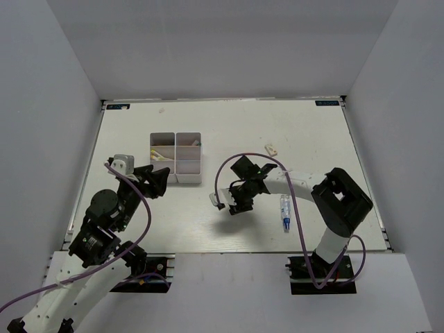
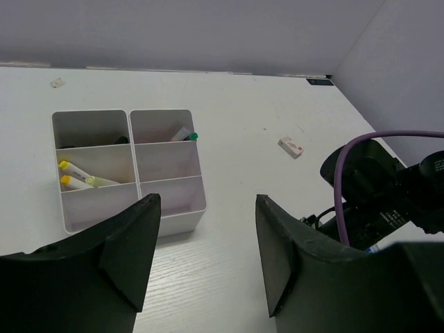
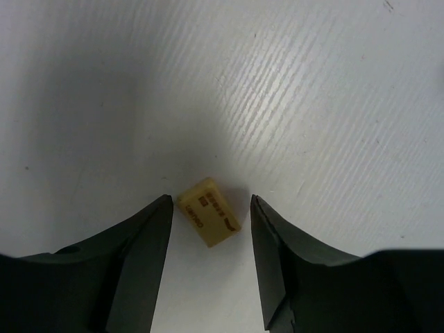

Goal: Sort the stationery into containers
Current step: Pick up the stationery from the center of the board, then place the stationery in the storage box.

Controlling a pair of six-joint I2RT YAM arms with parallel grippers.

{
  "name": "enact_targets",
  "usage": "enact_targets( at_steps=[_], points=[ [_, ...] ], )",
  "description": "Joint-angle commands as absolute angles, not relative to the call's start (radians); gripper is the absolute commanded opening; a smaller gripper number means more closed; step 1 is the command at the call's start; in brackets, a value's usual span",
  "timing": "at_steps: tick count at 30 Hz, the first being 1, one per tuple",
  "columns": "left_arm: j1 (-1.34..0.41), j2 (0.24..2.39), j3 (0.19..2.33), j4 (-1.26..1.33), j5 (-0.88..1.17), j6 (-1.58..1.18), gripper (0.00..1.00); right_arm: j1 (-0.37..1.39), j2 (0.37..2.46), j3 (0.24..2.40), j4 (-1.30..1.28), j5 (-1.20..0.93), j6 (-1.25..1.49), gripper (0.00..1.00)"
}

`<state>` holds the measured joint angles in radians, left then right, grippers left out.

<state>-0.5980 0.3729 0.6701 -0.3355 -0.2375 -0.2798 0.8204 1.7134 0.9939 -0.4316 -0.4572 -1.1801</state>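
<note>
- beige eraser block [image 3: 209,220]: a small rectangular slab with worn corners, lying flat on the white table [image 3: 312,104].
- its top face has small dark print in rows, too blurred to read.
- in the right wrist view its long axis runs from 11 o'clock to 5 o'clock.
- right gripper [image 3: 210,202]: released, its fingers on either side of the eraser with a narrow gap on each side.
- left gripper [image 2: 207,198]: released and holding nothing, close to the white organizer box [image 2: 170,208].
- the box holds yellow-capped pens [image 2: 76,179] and a teal-capped pen [image 2: 186,134].
- a second eraser [image 1: 271,148] lies at 3 o'clock from the box; a clear tube [image 1: 285,211] with a blue tip lies at 4 o'clock.
</note>
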Motion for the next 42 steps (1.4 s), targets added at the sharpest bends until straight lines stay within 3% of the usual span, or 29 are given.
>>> enact_targets(
  at_steps=[1, 6, 9, 11, 12, 16, 23, 29, 42],
  points=[
    [-0.594, 0.371, 0.664, -0.341, -0.219, -0.276, 0.67, 0.828, 1.739, 1.028, -0.4, -0.382, -1.226, 0.55],
    [-0.594, 0.371, 0.664, -0.341, -0.21, -0.276, 0.69, 0.828, 1.773, 1.028, -0.408, -0.342, -1.25, 0.55],
    [-0.594, 0.371, 0.664, -0.341, -0.21, -0.276, 0.69, 0.83, 1.787, 1.02, -0.41, -0.315, -1.264, 0.46],
    [-0.594, 0.362, 0.664, -0.341, -0.21, -0.276, 0.69, 0.831, 1.792, 1.029, -0.426, -0.302, -1.269, 0.35],
    [-0.594, 0.362, 0.664, -0.35, -0.21, -0.276, 0.69, 0.83, 1.796, 1.035, -0.434, -0.302, -1.269, 0.2],
    [-0.594, 0.351, 0.664, -0.35, -0.21, -0.267, 0.69, 0.83, 1.787, 1.095, -0.492, -0.317, -1.258, 0.01],
    [-0.594, 0.331, 0.664, -0.35, -0.21, -0.267, 0.69, 0.853, 1.792, 1.276, -0.502, -0.336, -1.198, 0.0],
    [-0.594, 0.331, 0.655, -0.35, -0.21, -0.267, 0.69, 0.905, 1.864, 1.434, -0.422, -0.181, -1.134, 0.0],
    [-0.594, 0.313, 0.655, -0.35, -0.21, -0.267, 0.69, 0.953, 2.006, 1.747, -0.37, -0.077, -0.973, 0.0]
  ],
)
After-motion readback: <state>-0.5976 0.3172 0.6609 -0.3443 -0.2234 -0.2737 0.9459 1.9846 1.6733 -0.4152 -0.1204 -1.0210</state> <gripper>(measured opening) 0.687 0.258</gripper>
